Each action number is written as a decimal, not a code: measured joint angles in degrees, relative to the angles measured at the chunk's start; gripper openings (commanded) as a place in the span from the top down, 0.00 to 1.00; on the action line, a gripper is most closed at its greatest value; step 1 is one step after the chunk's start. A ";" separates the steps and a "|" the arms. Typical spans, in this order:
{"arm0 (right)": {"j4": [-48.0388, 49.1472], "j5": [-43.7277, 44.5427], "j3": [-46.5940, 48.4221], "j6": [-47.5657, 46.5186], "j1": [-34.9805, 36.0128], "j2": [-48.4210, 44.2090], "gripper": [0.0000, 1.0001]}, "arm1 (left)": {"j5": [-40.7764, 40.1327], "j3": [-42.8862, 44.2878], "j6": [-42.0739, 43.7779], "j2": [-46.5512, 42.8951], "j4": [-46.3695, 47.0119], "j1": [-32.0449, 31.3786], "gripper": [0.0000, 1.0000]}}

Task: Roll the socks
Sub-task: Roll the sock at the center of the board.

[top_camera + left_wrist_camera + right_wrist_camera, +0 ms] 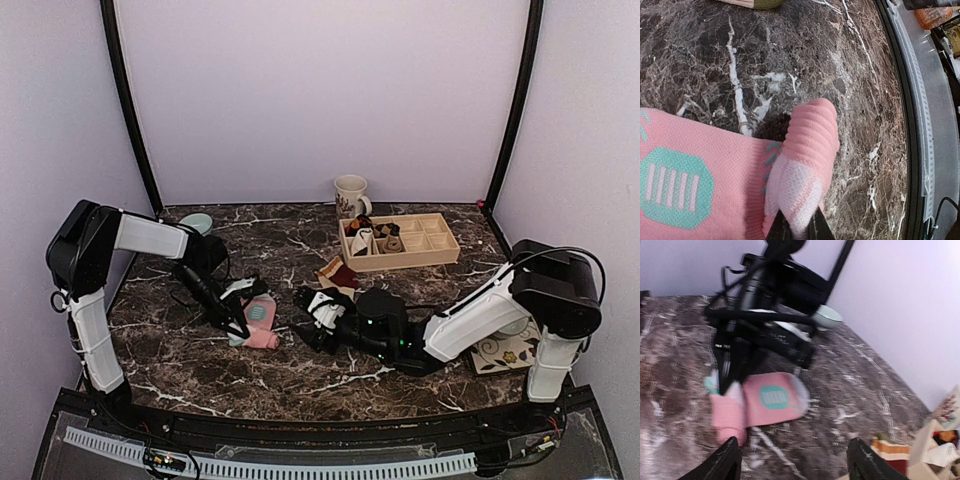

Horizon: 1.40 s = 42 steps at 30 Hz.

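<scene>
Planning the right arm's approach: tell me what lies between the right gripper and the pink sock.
Only bare marble tabletop; the right wrist view shows nothing between the right gripper and the pink sock.

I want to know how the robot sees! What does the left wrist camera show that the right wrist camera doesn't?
Only the left wrist view: the knit ribs on the pink sock, seen up close, and the table's front rail. Only the right wrist view: the left arm, a mint bowl and the open right tool. Both: the pink sock's green patch and the marble table.
</scene>
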 measured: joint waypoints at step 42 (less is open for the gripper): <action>-21.79 -29.62 26.47 -19.19 -0.57 20.87 0.44 | 3.21 3.65 -0.37 5.25 -8.41 0.24 0.93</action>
